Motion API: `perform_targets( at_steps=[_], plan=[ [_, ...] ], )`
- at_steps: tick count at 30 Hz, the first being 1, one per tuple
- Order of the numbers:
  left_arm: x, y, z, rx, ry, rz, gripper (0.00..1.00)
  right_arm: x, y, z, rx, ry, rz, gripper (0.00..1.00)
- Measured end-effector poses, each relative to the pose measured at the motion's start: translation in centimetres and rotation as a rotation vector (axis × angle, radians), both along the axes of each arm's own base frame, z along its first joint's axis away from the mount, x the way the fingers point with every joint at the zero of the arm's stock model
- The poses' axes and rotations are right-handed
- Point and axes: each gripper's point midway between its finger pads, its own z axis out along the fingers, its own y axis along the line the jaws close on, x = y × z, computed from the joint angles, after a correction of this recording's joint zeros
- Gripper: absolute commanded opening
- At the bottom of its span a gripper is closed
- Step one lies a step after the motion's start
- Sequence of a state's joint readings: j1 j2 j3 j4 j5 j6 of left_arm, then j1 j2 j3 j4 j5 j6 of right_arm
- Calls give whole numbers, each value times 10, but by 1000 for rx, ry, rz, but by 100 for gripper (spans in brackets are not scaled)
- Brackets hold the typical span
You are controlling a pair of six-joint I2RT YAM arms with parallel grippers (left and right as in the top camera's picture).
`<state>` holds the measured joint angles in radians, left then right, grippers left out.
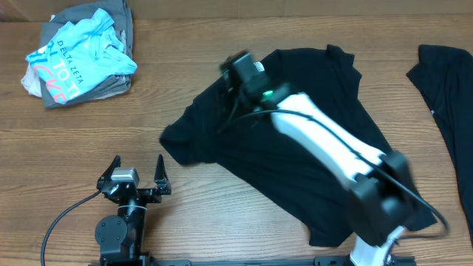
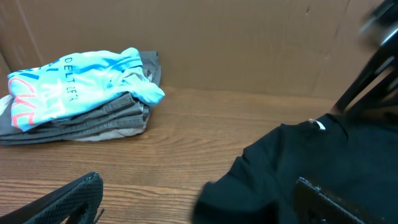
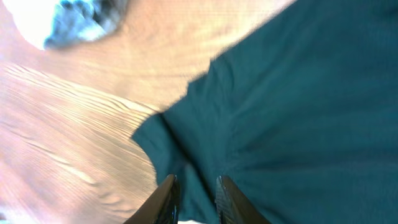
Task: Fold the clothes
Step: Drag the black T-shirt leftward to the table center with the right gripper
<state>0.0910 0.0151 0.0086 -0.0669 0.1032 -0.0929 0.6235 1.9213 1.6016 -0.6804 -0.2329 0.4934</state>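
The black T-shirt [image 1: 244,155] lies rumpled mid-tabletop [image 1: 222,229]. Over its nine-o'clock edge, the right gripper [image 3: 196,194] has jaws narrowly parted, seemingly gripping nothing. The left gripper [image 1: 137,164], at seven o'clock, has jaws wide.

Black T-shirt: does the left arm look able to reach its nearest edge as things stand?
Probably yes: the left gripper is open, and only bare table lies between it and the black T-shirt, whose sleeve is nearest.
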Motion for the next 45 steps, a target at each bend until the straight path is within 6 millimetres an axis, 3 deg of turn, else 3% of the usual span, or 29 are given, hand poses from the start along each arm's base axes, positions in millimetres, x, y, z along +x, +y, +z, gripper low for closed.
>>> perform_targets(
  at_steps=[1, 2, 4, 8, 9, 10, 14, 19, 24, 29, 32, 40, 45],
  plan=[
    [0, 0, 0, 0, 0, 0, 100, 2, -9, 15, 15, -13, -14, 79],
    [0, 0, 0, 0, 0, 0, 100, 2, -15, 24, 30, -12, -25, 93],
    [0, 0, 0, 0, 0, 0, 100, 3, -25, 34, 46, -6, -38, 93],
    [0, 0, 0, 0, 0, 0, 100, 7, -42, 25, 10, 25, -77, 93],
    [0, 0, 0, 0, 0, 0, 100, 8, -48, 20, -15, 30, -95, 90],
    [0, 0, 0, 0, 0, 0, 100, 10, -54, 18, -35, 30, -117, 81],
    [0, 0, 0, 0, 0, 0, 100, 25, -70, 11, -50, 10, -203, 37],
    [0, 0, 0, 0, 0, 0, 100, 21, -60, -11, 8, 25, -181, 11],
    [0, 0, 0, 0, 0, 0, 100, -9, -17, -38, 46, 28, -77, 10],
    [0, 0, 0, 0, 0, 0, 100, -34, 19, -44, 69, 31, -14, 9],
    [0, 0, 0, 0, 0, 0, 100, -33, 27, -50, 78, 27, -19, 8],
    [0, 0, 0, 0, 0, 0, 100, -28, 33, -107, 45, 95, -39, 7],
    [0, 0, 0, 0, 0, 0, 100, -26, 38, -118, 63, 109, -43, 7]
  ],
)
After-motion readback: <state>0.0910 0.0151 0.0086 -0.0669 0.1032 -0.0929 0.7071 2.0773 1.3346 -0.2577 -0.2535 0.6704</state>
